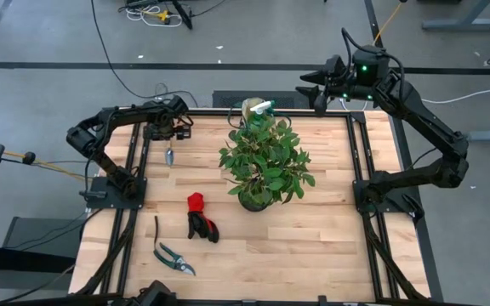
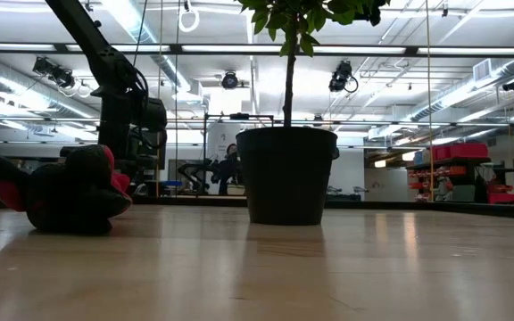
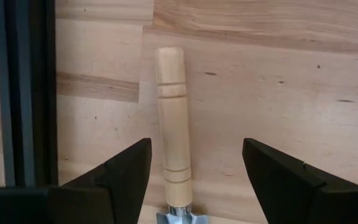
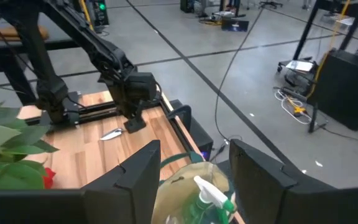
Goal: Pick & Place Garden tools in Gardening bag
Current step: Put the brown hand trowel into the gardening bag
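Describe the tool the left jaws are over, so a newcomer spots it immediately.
Start at the potted plant mid-table, then look toward the left arm's side rail. There, beneath the left gripper, lies a small trowel. Unlike the gloves and pruning shears nearer the front, it has a pale wooden handle.

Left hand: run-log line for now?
left hand: open, straddling trowel handle | right hand: open, above bag | gloves, shears: on table

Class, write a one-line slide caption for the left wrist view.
Open left gripper straddles the pale wooden handle of a metal trowel lying on the light wooden table.
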`<state>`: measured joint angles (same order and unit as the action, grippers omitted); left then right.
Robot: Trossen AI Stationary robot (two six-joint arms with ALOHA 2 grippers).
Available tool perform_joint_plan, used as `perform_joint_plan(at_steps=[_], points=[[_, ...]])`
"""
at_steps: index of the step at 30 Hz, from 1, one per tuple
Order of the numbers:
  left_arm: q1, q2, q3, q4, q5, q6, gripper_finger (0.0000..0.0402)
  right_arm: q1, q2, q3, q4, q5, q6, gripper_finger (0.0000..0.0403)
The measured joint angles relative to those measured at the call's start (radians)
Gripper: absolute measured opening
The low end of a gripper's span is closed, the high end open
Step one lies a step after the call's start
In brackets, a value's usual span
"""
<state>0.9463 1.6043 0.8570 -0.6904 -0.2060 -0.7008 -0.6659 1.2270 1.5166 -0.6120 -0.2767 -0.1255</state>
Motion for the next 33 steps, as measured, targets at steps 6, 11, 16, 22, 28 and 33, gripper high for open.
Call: perform_joint_plan(at_steps=[6, 11, 16, 22, 28, 33], points=[[0.0, -0.001, 0.0, -0.007, 0.011, -0.01, 0.0297, 0.0, 0.0, 0.0, 0.025, -0.005, -0.012, 0.0194], [0.0, -0.009, 0.0, -0.034, 0.03, -0.014, 0.0304, 0.0, 0.0, -0.001, 0.048, -0.005, -0.014, 0.0194], [-0.002, -0.026, 0.0, -0.088, 0.047, -0.014, 0.0301, 0.0, 0.0, -0.001, 0.078, -0.005, -0.014, 0.0194], [-0.014, -0.082, 0.0, -0.13, 0.043, -0.014, 0.03, 0.0, 0.0, -0.001, 0.08, -0.005, 0.011, 0.0194], [-0.014, -0.102, -0.003, -0.129, 0.017, -0.013, 0.03, 0.0, 0.0, -0.001, 0.08, -0.007, 0.015, 0.0194], [-0.011, -0.101, -0.077, -0.04, 0.043, -0.034, 0.03, 0.0, 0.0, -0.001, 0.08, -0.021, 0.021, 0.0194]])
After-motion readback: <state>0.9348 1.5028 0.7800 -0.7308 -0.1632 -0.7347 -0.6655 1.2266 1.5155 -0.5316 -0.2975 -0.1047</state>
